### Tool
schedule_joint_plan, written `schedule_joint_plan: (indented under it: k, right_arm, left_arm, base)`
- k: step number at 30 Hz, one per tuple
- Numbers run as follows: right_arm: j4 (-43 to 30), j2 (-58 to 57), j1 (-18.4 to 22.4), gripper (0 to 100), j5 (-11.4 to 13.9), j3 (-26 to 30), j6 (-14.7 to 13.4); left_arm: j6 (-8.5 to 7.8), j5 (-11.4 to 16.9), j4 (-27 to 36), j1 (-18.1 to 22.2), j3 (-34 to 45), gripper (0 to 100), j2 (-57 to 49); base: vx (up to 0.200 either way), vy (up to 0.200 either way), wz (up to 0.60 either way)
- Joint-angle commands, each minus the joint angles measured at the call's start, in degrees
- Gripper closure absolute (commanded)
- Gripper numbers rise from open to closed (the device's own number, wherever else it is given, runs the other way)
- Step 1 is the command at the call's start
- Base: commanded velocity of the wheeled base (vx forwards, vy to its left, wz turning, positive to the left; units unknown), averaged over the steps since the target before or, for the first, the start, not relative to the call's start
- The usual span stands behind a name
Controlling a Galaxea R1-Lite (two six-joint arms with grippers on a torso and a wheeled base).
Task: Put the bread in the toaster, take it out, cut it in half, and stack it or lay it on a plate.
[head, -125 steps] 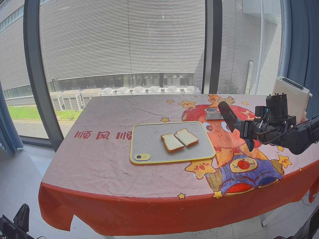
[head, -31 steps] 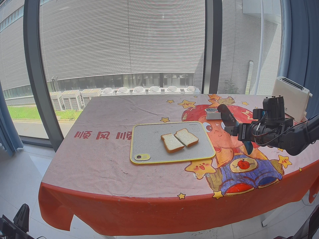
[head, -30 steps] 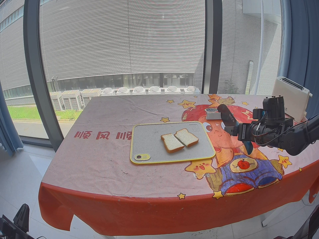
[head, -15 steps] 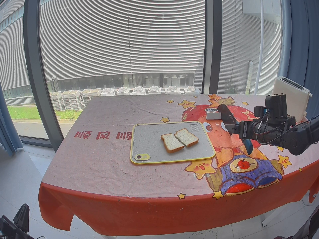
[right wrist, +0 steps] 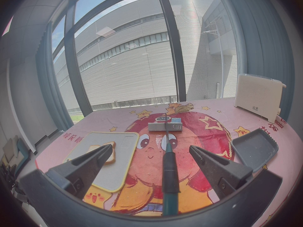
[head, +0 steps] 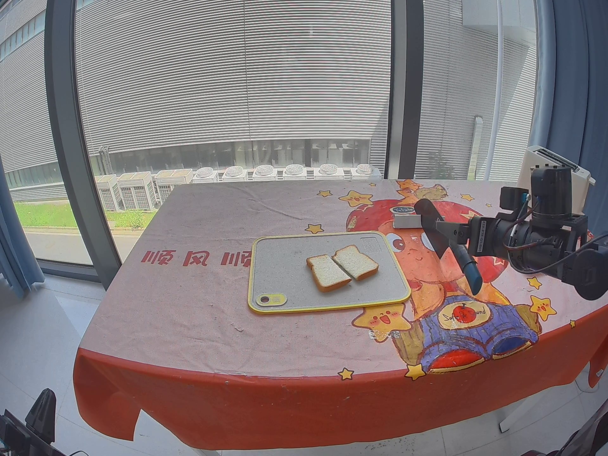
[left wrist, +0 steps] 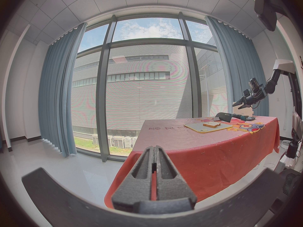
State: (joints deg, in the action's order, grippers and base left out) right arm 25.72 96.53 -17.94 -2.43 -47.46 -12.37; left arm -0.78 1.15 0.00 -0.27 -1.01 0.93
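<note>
Two bread halves (head: 328, 272) (head: 356, 261) lie side by side on the grey, yellow-rimmed cutting board (head: 285, 280). A knife (head: 472, 277) with a dark blade and teal handle lies right of the board, its tip at the grey knife holder (head: 405, 218). My right gripper (head: 451, 230) hovers open above the knife (right wrist: 170, 171), which lies between its spread fingers (right wrist: 94, 160) in the right wrist view. The white toaster (head: 557, 166) stands at the table's far right. My left gripper (left wrist: 153, 148) is shut, low and well away from the table.
A dark grey rectangular plate (right wrist: 255, 148) sits near the toaster (right wrist: 258, 100) on the right side. The pink printed tablecloth (head: 209, 324) is bare left of and in front of the board. Large windows stand behind the table.
My right gripper has risen and pulled back to the right, off the knife. The knife, bread and board have stayed where they were.
</note>
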Motion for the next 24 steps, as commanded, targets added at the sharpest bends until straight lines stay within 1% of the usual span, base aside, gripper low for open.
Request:
schedule_joint_plan:
  k: [1, 3, 6, 12, 19, 24]
  right_arm:
    - [-0.2, -5.7, -3.1, 0, -0.1, 1.8, 0.2]
    - [-0.2, -7.1, -4.0, 0, -0.1, 2.5, 1.1]
    - [-0.1, -8.1, -4.4, 0, -0.3, 3.2, 2.1]
    - [0.4, -8.4, -5.3, 0, -0.4, 3.7, 2.3]
    - [0.7, -8.4, -7.3, 0, -0.5, 5.1, 3.8]
    - [0.7, -8.4, -7.7, 0, -0.5, 5.4, 3.8]
  left_arm:
    - [-0.01, 0.0, 0.0, 0.0, 1.0, 100, -0.9]
    - [-0.01, 0.0, 0.0, 0.0, 1.0, 100, -0.9]
    - [-0.01, 0.0, 0.0, 0.0, 1.0, 100, -0.9]
    - [-0.01, 0.0, 0.0, 0.0, 1.0, 100, -0.9]
    - [-0.01, 0.0, 0.0, 0.0, 1.0, 100, -0.9]
    - [-0.01, 0.0, 0.0, 0.0, 1.0, 100, -0.9]
  base:
    - [0.000, 0.000, 0.00]
    - [0.000, 0.000, 0.00]
    - [0.000, 0.000, 0.00]
    - [0.000, 0.000, 0.00]
    - [0.000, 0.000, 0.00]
    - [0.000, 0.000, 0.00]
